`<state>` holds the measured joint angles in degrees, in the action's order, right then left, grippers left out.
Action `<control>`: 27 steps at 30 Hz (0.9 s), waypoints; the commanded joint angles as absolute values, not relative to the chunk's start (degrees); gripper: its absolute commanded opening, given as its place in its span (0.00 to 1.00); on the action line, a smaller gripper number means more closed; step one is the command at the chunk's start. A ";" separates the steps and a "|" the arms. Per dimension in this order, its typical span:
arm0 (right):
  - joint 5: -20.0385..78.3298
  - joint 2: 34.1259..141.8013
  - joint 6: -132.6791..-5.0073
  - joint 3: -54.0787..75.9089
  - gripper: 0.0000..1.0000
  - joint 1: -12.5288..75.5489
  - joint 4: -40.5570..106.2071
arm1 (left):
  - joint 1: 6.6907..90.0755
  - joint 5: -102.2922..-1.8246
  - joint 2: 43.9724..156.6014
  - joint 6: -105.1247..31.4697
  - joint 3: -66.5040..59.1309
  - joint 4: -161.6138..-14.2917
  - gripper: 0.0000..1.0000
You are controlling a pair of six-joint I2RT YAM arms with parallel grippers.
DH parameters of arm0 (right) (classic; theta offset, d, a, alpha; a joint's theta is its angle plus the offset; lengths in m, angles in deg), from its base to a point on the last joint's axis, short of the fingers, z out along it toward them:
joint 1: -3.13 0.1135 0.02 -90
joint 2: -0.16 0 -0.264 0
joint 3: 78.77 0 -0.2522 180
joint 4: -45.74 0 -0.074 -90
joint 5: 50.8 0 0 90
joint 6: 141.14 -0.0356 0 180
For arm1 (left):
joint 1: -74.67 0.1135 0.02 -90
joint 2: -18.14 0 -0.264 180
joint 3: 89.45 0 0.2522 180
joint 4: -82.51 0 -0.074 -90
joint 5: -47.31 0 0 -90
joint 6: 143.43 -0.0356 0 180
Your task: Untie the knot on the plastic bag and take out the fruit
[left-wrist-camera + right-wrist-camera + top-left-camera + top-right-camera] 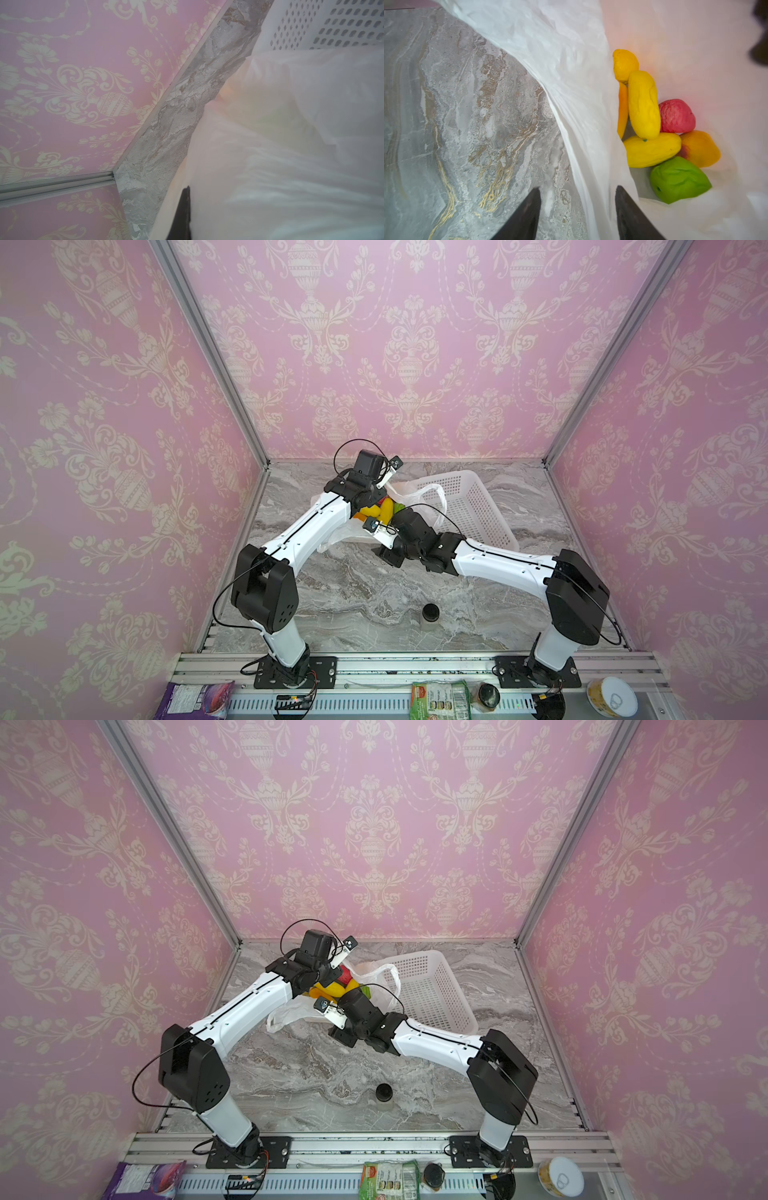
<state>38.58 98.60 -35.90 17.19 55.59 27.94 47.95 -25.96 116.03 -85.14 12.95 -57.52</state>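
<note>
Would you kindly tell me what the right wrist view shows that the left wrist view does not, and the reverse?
Only the right wrist view: the fruit piled inside the plastic bag, with yellow, pink-red, orange and green pieces, and the right gripper, jaws apart, astride the bag's rim.
Only the left wrist view: the white perforated basket, the pink wallpaper and one dark finger against the film, seen from outside.
Both: the plastic bag and the marble table.
</note>
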 commanded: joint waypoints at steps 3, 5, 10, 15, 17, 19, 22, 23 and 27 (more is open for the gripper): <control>31.59 96.28 -37.19 18.30 0.49 56.32 24.55 | 48.15 -19.72 115.32 -85.90 22.90 -57.31 0.00; 30.72 96.44 -37.40 18.30 0.40 56.45 24.20 | 47.87 -17.95 115.59 -86.66 25.58 -56.01 0.00; 27.66 97.74 -36.71 17.29 0.40 56.64 22.86 | 47.57 -12.48 115.62 -89.31 30.75 -54.05 0.00; 27.40 97.57 -36.38 18.29 0.43 56.65 23.67 | 45.03 -6.32 113.72 -89.10 31.98 -50.39 0.00; 28.38 95.89 -36.55 20.57 0.44 56.74 25.71 | 42.65 -3.57 111.60 -88.32 27.46 -51.07 0.00; 29.73 93.59 -36.77 24.13 0.45 56.71 28.43 | 40.60 -2.03 109.31 -86.64 21.88 -52.52 0.00; 32.79 90.15 -37.69 28.14 0.45 56.54 32.98 | 38.64 -2.63 106.88 -81.96 15.14 -53.20 0.00; 34.94 89.47 -38.34 28.75 0.43 56.53 34.02 | 38.41 -3.11 106.21 -80.04 13.85 -53.23 0.00; 43.22 89.20 -39.99 29.69 0.37 56.22 35.54 | 38.15 -7.49 103.34 -75.44 12.30 -51.53 0.00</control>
